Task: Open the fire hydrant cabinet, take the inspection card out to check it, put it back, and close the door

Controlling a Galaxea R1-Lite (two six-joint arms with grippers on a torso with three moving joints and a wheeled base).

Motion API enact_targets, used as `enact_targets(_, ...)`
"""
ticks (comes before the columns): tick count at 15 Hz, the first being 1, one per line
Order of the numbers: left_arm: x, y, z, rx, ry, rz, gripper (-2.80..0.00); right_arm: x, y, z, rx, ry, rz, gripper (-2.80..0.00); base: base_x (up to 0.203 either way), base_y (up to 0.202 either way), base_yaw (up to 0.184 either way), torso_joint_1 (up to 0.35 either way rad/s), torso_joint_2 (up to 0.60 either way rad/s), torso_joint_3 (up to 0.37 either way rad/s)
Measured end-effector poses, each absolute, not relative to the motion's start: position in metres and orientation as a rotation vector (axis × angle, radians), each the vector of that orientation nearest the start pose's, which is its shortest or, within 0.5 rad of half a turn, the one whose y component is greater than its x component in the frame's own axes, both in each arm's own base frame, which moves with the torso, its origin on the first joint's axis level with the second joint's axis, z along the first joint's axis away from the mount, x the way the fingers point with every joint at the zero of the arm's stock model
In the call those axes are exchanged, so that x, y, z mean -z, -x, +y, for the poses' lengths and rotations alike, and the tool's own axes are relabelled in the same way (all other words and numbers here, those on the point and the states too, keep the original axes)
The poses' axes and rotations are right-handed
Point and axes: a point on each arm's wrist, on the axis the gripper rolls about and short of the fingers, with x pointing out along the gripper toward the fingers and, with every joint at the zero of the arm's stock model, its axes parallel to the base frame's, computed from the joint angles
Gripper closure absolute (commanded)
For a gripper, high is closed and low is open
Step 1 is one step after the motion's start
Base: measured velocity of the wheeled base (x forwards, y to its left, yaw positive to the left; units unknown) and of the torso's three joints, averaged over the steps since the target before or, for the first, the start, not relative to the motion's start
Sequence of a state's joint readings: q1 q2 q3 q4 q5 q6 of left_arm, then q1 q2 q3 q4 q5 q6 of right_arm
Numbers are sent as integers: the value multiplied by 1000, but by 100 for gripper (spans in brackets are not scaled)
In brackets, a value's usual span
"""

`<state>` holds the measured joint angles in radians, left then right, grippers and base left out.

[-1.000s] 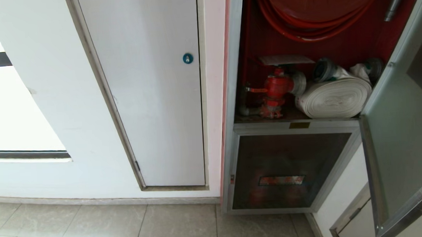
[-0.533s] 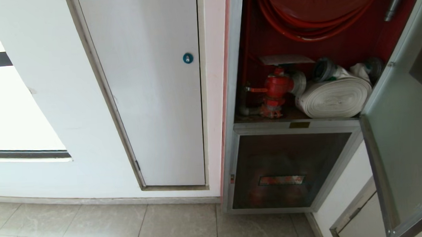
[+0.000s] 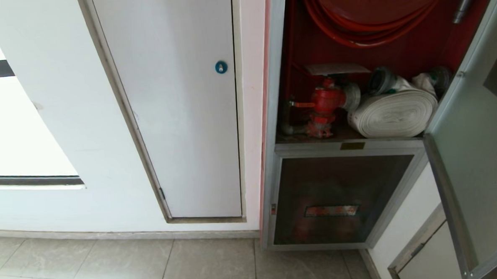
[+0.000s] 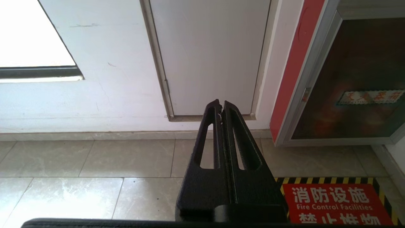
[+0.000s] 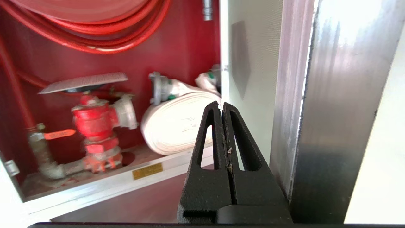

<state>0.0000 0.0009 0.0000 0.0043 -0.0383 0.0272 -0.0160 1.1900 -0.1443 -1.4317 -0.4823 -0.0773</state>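
Closed left pincer (image 4: 221,103), tiled floor (image 4: 95,158), white door (image 4: 208,53)

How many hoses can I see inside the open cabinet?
2: a red hose coiled on the reel at the top, and a white rolled hose on the shelf beside the red valve. Others may be hidden.

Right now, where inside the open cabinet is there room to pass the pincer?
Free: above the rolled hose, below the red hose reel. Crowded: the shelf, filled by the valve and hose. The card lies atop the valve.
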Motion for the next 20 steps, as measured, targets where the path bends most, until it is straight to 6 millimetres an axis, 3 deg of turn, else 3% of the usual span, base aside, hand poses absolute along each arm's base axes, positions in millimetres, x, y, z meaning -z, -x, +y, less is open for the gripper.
enact_targets(12,-75,23,-1,38,-27,5,0,-193,-127,-29,625,-17,-338,0,0,0,0,0,0,0)
enact_targets(20,-75,23,-1,38,-27,5,0,-184,-111,-34,687,-5,-345,0,0,0,0,0,0,0)
